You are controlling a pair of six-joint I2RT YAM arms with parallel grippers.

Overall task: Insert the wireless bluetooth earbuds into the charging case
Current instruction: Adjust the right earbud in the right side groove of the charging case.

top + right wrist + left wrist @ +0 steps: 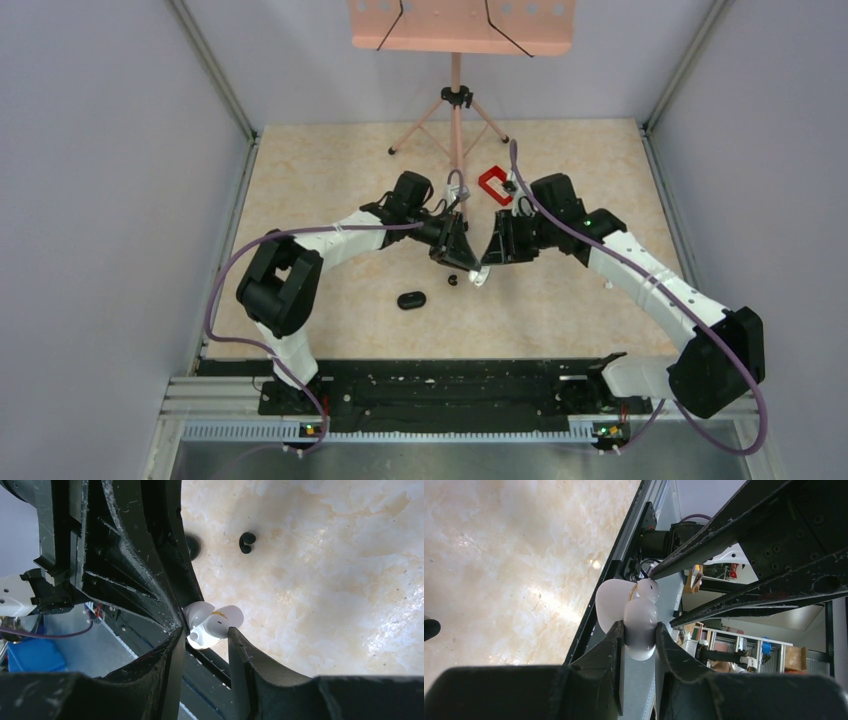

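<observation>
The glossy black oval charging case (410, 300) lies on the marbled table, in front of both grippers. A tiny black earbud (452, 279) (246, 542) lies loose just to its right. In the right wrist view the case (193, 547) is half hidden behind the other arm's finger. My left gripper (455, 262) (640, 630) is shut on a small white rounded object (640, 620) (478, 277) that is hinged open, held above the table. My right gripper (480, 272) (206, 630) faces it, its fingertips on either side of the white object's (220, 622) end, with a narrow gap on one side.
A red rectangular frame (495, 185) lies behind the grippers. Further back a pink tripod stand (456, 110) rises from the table. Grey walls close in the left and right sides. The black base rail (430, 390) runs along the near edge.
</observation>
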